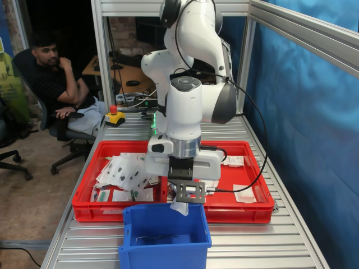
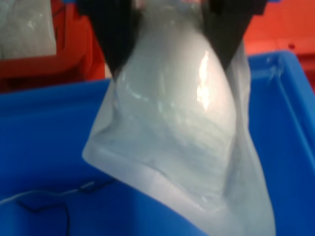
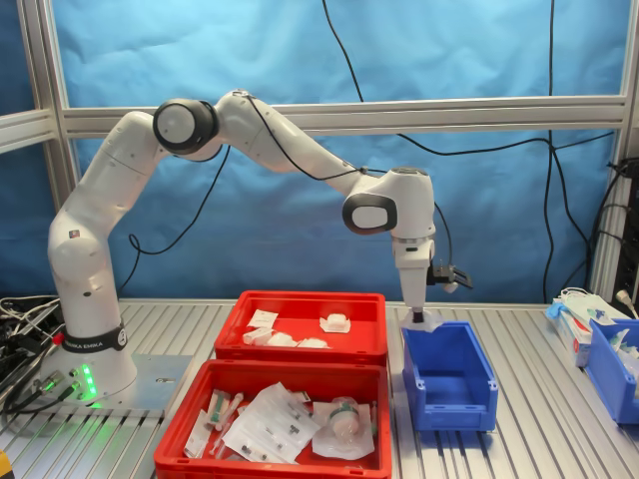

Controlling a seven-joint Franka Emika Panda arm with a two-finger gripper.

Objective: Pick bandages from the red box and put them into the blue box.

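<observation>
Jaws are seen clamped on the top edge of one bandage (image 2: pixel 182 132), w/ the two dark fingers (image 2: pixel 115 34) pinched either side so the white packet hangs slack below the gripper (image 1: pixel 188 196). It is held just over the far rim of the blue box (image 1: pixel 165 238), presumably so that it can be dropped straight in once released; apart from a thin dark wire on the floor, nothing is seen inside the bin in the wrist view. More white packets (image 3: pixel 300 334) are left in the red box (image 3: pixel 305 304), which sits beside the blue box on the ribbed aluminium bench (image 3: pixel 519 439), w/ a twin red crate (image 3: pixel 275 374) of long clear packets next to it. Blue curtain (image 3: pixel 300 60) is hung behind an aluminium frame; a seated man (image 1: pixel 53 78) is visible beyond the bench in the first exterior view.
</observation>
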